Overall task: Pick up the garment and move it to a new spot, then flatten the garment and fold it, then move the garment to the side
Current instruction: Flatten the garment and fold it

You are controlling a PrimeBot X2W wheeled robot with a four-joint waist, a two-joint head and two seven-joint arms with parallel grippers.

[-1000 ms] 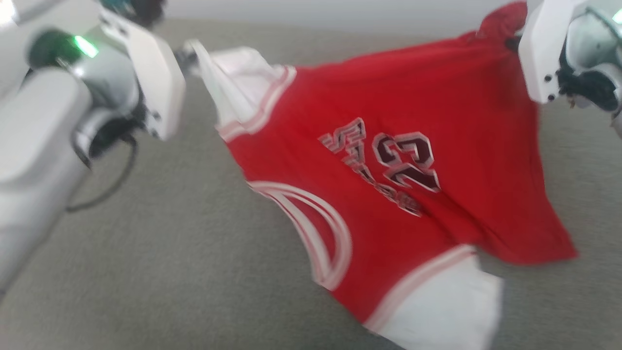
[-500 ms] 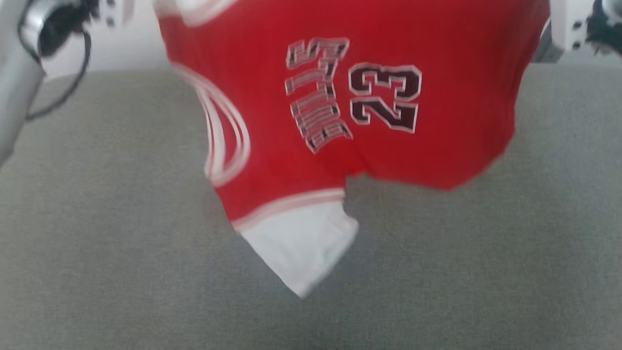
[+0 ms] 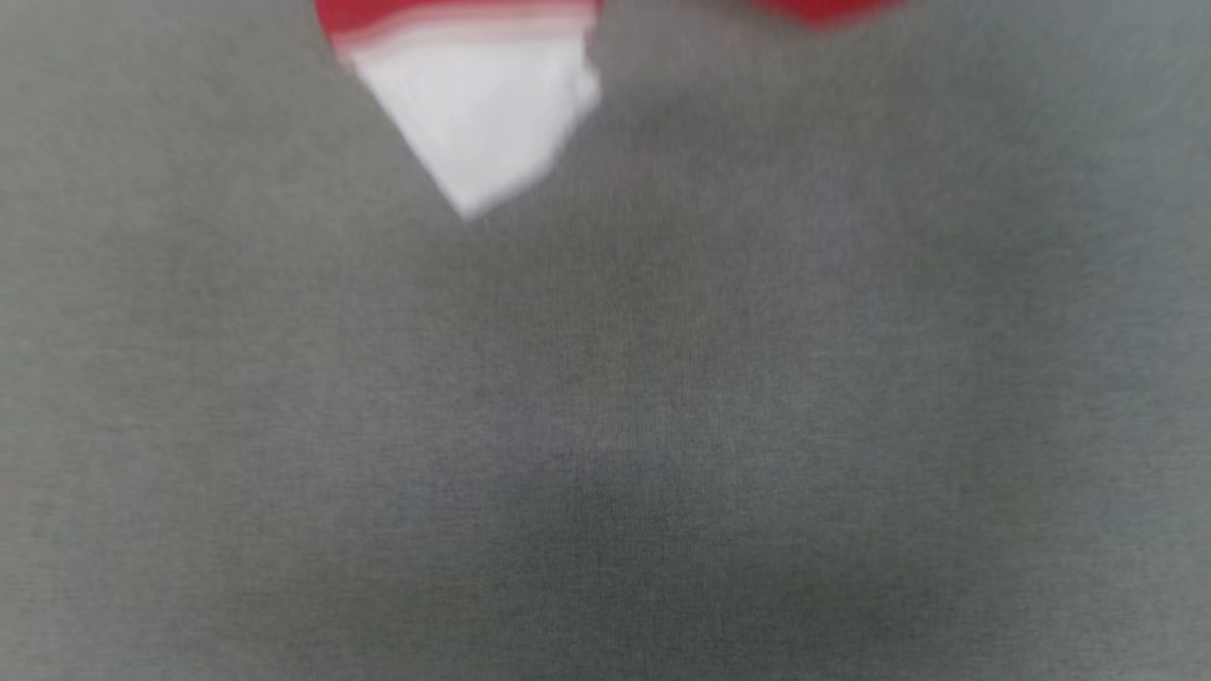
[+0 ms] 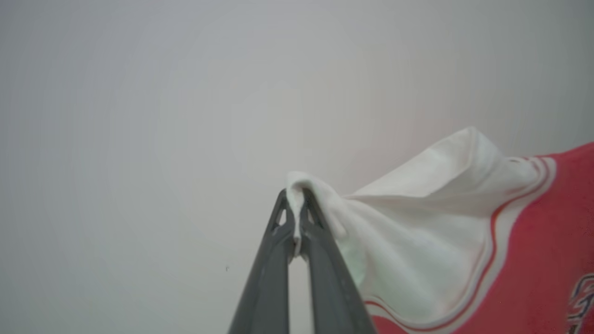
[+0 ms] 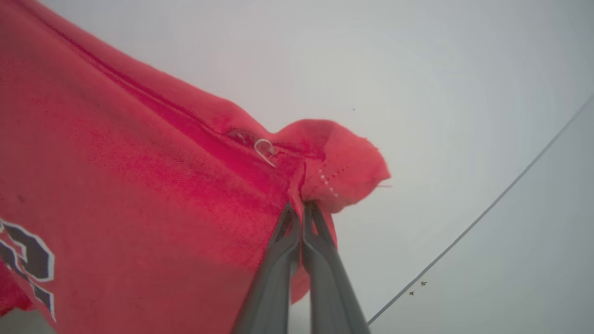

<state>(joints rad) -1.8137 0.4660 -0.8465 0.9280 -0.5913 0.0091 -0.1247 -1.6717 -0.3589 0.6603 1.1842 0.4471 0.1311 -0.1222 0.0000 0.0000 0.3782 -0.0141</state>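
Red-and-white garment (image 3: pixel 473 104) hangs above the grey surface (image 3: pixel 605 426), long axis spanning your two arms. Left gripper (image 4: pixel 295 197) jaws pinch its white corner, right gripper (image 5: pixel 301 206) jaws its red hem; the white tip points down.

One jersey (image 5: pixel 139 185). Two hands: one left hand (image 4: pixel 293 194) and one right hand (image 5: pixel 301 206). Each hand has two dark fingers (image 4: pixel 267 283), so four in all.

Two white panels are on the jersey: one hangs as a corner (image 3: pixel 473 113) in the head view, and one is by the left hand (image 4: pixel 417 222). The trim stripes are too blurred to count in the head view.

One small white loop (image 5: pixel 264 150) is on the red cloth. One black digit (image 5: pixel 28 255) is cut off at the picture's edge.

One grey surface (image 3: pixel 605 426). One thin dark line (image 5: pixel 487 208) crosses the pale background, with two specks (image 5: pixel 416 287) beside it.
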